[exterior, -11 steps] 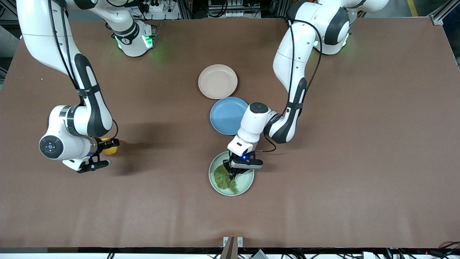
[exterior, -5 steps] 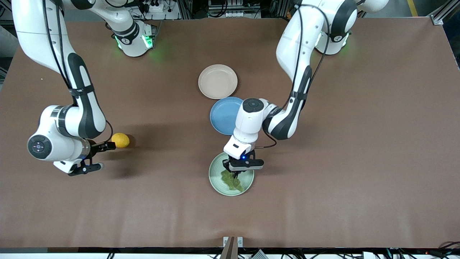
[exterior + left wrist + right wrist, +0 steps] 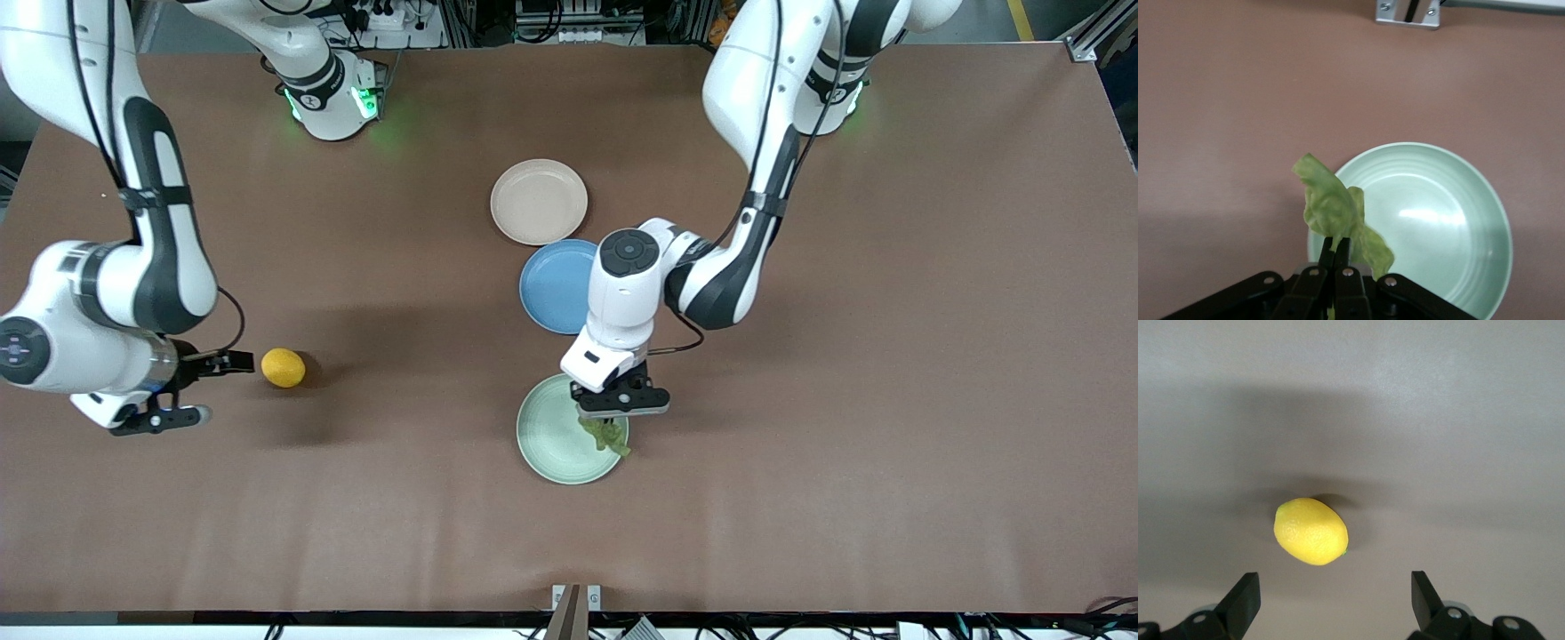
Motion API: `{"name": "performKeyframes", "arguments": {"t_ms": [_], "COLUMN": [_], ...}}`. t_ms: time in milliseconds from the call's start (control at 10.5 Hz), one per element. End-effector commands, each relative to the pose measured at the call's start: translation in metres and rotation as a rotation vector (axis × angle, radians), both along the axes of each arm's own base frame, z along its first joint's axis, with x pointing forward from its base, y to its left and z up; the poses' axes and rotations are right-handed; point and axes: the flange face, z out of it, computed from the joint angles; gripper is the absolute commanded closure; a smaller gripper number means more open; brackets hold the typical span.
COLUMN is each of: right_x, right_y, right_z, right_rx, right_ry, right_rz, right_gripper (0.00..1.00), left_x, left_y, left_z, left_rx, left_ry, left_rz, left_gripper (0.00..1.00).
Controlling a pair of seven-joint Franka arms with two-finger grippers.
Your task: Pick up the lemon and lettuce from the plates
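Beside open right end effector [image 3: 190, 388], lemon [image 3: 283, 367] untouched

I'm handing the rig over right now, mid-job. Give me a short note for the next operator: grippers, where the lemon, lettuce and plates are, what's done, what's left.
Left gripper: shut on the lettuce, lifted over the mint green plate.
Right gripper: open, holding nothing, beside the lemon toward the right arm's end of the table.
Lemon: lying on the bare table, off any plate.
Beige plate: holds nothing, farthest from the front camera; a blue plate lies between it and the mint green one.
Done: lemon is off its plate and released; lettuce is gripped and clear of its plate.
Left: carry the lettuce away from the plate and set it down on the table.
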Motion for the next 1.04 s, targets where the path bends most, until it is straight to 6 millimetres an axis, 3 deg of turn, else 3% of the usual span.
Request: {"name": "performKeyframes", "arguments": {"t_ms": [0, 285, 569, 759, 854, 949], "right_x": [0.002, -0.006, -0.024, -0.037, -0.044, -0.048], "right_y": [0.001, 0.011, 0.023, 0.023, 0.022, 0.021], "right_z": [0.056, 0.105, 0.161, 0.195, 0.212, 0.226], "right_rx": [0.019, 0.015, 0.033, 0.047, 0.053, 0.056], "right_ry": [-0.025, -0.085, -0.112, -0.137, -0.156, -0.172], "right_rz": [-0.079, -0.195, -0.206, -0.197, -0.197, -0.196], "right_gripper": [0.00, 0.00, 0.00, 0.00, 0.00, 0.00], "left_x": [-0.002, -0.003, -0.001, -0.001, -0.005, -0.007], "left_y": [0.064, 0.159, 0.259, 0.310, 0.322, 0.334], "left_z": [0.031, 0.040, 0.023, 0.006, -0.001, -0.006], "left_rx": [-0.010, -0.001, -0.016, -0.011, 0.000, 0.004], "left_ry": [0.106, 0.180, 0.252, 0.285, 0.323, 0.370], "left_rz": [-0.056, -0.151, -0.237, -0.316, -0.351, -0.355], "left_gripper": [1.00, 1.00, 1.00, 1.00, 1.00, 0.81]}}
